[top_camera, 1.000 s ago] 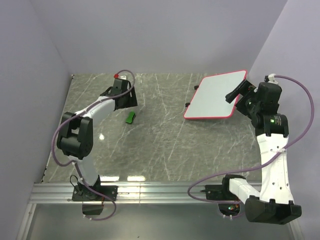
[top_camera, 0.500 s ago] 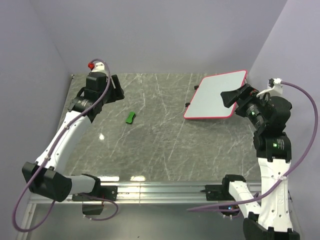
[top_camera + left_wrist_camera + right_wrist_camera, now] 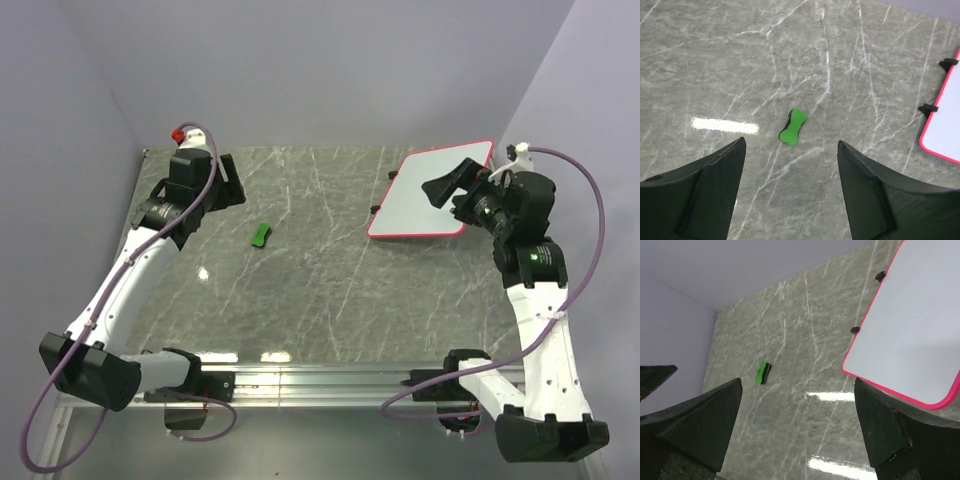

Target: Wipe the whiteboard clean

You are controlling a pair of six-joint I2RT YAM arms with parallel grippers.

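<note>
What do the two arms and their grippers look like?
Both the left arm and right arm have white links and black joints, each trailing a purple cable. The left gripper and right gripper are black, with broad wedge-shaped fingers.

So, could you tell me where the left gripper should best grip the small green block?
Probably pinch the green block at its narrow waist, coming straight down from above: it lies flat on the table, bone-shaped, wider at both ends. The left gripper is open.
</note>
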